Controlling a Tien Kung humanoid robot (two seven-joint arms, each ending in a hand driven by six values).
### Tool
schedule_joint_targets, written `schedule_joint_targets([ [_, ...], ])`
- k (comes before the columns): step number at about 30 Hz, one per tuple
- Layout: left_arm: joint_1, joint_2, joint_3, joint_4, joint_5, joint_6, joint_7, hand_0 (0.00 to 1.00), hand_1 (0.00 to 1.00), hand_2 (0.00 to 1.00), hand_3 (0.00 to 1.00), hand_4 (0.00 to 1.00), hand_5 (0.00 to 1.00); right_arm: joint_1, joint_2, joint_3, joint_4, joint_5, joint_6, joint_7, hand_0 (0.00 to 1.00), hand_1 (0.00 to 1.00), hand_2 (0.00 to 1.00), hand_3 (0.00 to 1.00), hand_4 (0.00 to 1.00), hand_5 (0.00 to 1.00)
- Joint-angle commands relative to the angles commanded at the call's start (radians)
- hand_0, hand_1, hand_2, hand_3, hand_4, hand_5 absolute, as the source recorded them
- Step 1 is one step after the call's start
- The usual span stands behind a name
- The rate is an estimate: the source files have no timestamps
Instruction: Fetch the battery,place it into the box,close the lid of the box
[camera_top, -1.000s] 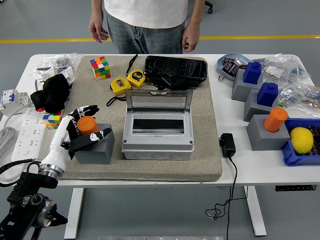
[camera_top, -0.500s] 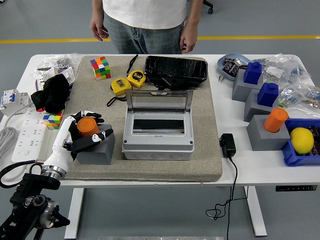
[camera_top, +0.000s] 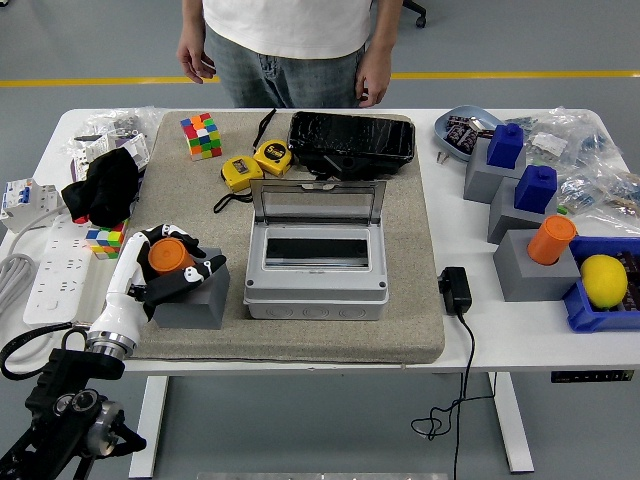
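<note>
Centre frame: grey box (camera_top: 315, 275), lid (camera_top: 317, 206) propped upright, interior empty. Right edge: blue tray (camera_top: 585, 305) holding a lemon (camera_top: 603, 279). Lower left: grey block (camera_top: 193, 295) seating the orange battery (camera_top: 168, 254). Left hand (camera_top: 165, 268) reaches up from lower left, fingers curled around the battery.

The table (camera_top: 520, 330) is white, with a grey-beige mat (camera_top: 410, 250) on it. The box (camera_top: 316, 270) is light grey with a clear lid. An orange battery (camera_top: 168, 253) sits on a grey block (camera_top: 195, 300); the robot hand (camera_top: 165, 268) around it is white with black fingers. A second orange cylinder (camera_top: 551, 239) stands on another grey block (camera_top: 527, 268). Two blue caps (camera_top: 505, 145) top grey blocks at the right. The two tape measures (camera_top: 255, 163) are yellow and black, the cube (camera_top: 201, 135) many-coloured, the lemon (camera_top: 603, 280) yellow in a blue tray (camera_top: 590, 310).
</note>
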Motion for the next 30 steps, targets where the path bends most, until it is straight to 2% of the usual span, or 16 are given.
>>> schedule_joint_targets([
  [1,0.0,0.0,0.001,0.0,-0.001,0.005,-0.001,0.199,0.258,0.268,0.265,0.998,0.002,0.0,0.0,0.0,0.0,0.0,0.0,0.0,0.941,0.833,0.799,0.804,0.998,0.998],
  [2,0.0,0.0,0.002,0.0,-0.002,0.01,-0.002,0.144,0.174,0.237,0.234,0.998,0.002,0.0,0.0,0.0,0.0,0.0,0.0,0.0,0.94,0.832,0.799,0.804,0.998,0.998],
  [7,-0.002,0.0,0.008,-0.001,-0.003,0.033,-0.005,0.144,0.174,0.237,0.234,0.998,0.002,0.002,0.0,0.002,0.0,0.0,-0.001,0.0,0.94,0.832,0.799,0.804,0.998,0.998],
  [8,-0.002,0.001,0.009,-0.001,-0.004,0.036,-0.006,0.107,0.11,0.19,0.183,0.998,0.002,0.002,0.0,0.001,0.0,-0.001,-0.001,0.0,0.939,0.832,0.8,0.804,0.998,0.998],
  [14,-0.003,0.001,0.012,-0.003,-0.01,0.057,-0.012,0.107,0.11,0.19,0.183,0.998,0.002,0.003,0.0,0.003,0.0,-0.001,0.0,0.0,0.939,0.832,0.8,0.804,0.998,0.998],
  [15,-0.003,0.002,0.014,-0.004,-0.013,0.062,-0.014,0.085,0.076,0.151,0.153,0.998,0.002,0.003,0.0,0.002,0.0,-0.002,0.0,0.0,0.939,0.833,0.8,0.804,0.998,0.998],
  [21,-0.004,0.002,0.018,-0.009,-0.022,0.086,-0.022,0.077,0.068,0.145,0.143,0.998,0.002,0.003,0.001,0.003,0.0,-0.002,0.0,-0.001,0.937,0.833,0.799,0.804,0.998,0.998],
  [30,-0.004,0.002,0.023,-0.011,-0.029,0.093,-0.027,0.077,0.065,0.141,0.138,0.998,0.002,0.003,0.0,0.001,-0.001,0.0,0.0,-0.001,0.937,0.833,0.8,0.804,0.998,0.998],
])
